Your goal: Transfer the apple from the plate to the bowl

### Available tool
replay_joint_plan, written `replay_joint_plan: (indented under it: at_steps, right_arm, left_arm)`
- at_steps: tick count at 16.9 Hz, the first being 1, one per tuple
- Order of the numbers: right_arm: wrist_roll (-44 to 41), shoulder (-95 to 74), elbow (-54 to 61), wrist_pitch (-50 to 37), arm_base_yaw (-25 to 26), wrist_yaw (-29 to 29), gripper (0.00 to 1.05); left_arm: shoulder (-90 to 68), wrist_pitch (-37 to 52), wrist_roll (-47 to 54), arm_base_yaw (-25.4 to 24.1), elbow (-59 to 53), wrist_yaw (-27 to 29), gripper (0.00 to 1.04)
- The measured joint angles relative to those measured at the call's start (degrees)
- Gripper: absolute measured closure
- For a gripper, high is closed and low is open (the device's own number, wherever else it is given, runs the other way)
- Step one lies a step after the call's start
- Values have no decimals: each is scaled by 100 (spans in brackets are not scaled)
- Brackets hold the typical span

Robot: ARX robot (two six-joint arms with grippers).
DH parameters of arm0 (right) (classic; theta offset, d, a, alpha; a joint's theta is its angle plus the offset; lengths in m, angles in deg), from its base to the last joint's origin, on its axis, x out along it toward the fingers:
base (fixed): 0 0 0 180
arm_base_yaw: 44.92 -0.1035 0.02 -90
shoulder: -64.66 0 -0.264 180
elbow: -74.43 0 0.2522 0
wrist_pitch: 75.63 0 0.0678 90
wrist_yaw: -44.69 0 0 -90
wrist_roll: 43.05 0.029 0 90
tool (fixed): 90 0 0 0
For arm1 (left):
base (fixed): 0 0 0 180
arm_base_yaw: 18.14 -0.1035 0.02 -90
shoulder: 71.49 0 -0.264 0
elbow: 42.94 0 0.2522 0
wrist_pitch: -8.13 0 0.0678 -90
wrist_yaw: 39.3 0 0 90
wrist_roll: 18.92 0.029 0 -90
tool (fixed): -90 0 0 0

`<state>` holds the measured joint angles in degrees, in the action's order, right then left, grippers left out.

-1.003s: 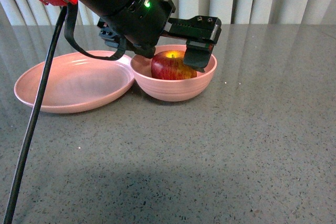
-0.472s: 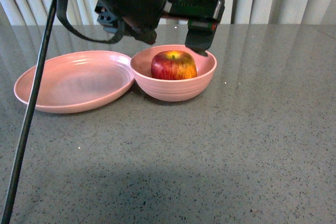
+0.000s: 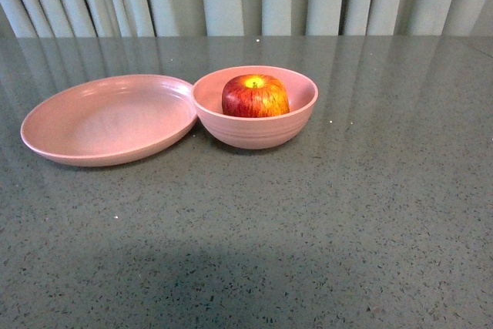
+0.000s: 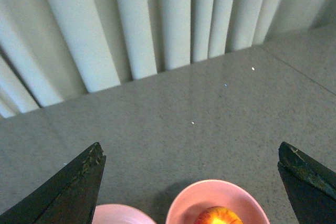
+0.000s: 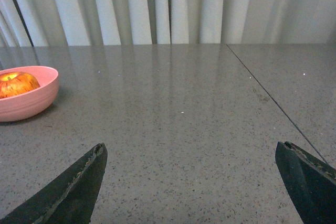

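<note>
Left gripper (image 4: 191, 182) had gone from the front view altogether — a second before, its black body and red mount hung over the bowl with the fingers around the apple, and half a second before it was lifting clear. Its own wrist view showed the jaws spread wide apart, nothing between them, looking down from above at the table (image 4: 210, 114) and the curtain (image 4: 142, 24).

Only the two dark fingertips (image 4: 68, 187) showed there, cut off at the frame's corners. That view also clipped the plate (image 4: 118, 214) to a sliver and the bowl (image 4: 215, 203) to its far half.

Right gripper (image 5: 191, 179) stood open too, its tips low over bare tabletop, well apart from the bowl (image 5: 26, 95), which its view cut at the edge.

The apple (image 3: 255, 96) sat inside the bowl (image 3: 258, 132), upright, its stem dimple and yellow patch facing up — being round, it had no clear long axis. The plate (image 3: 108, 117) lay empty just beside the bowl, their rims touching or nearly so.
</note>
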<state>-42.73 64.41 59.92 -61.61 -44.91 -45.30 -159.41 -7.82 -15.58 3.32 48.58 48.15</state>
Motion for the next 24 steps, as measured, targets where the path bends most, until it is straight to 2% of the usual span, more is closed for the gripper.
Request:
replay_joint_plan:
  at_steps: [1,2,3,4,5,6,7,18,24]
  right_arm:
    - [0,0,0,0,0,0,7]
    - [0,0,0,0,0,0,7]
    - [0,0,0,2,0,0,7]
    - [0,0,0,0,0,0,7]
    - [0,0,0,0,0,0,7]
    - [0,0,0,-2,0,2,7]
    - [0,0,0,2,0,0,7]
    - [0,0,0,0,0,0,7]
    - [0,0,0,0,0,0,7]
  left_arm:
    - [1464,1270,-48,-387,-1567,1073,19]
    - [2732,2518,-269,-887,-3646,1617,53]
    - [3268,2944,-293,-1167,-5086,1204,87]
    - [3952,3239,-315,-1475,-5890,990,104]
    - [4391,3265,-315,-1622,-6502,756,104]
    - [4776,3230,-313,-2081,-6765,332,104]
    - [4887,3202,-323,-2175,-6852,341,104]
    - [5414,2955,-321,-2129,-7191,254,104]
    - [6389,2339,-321,-2133,-7512,254,104]
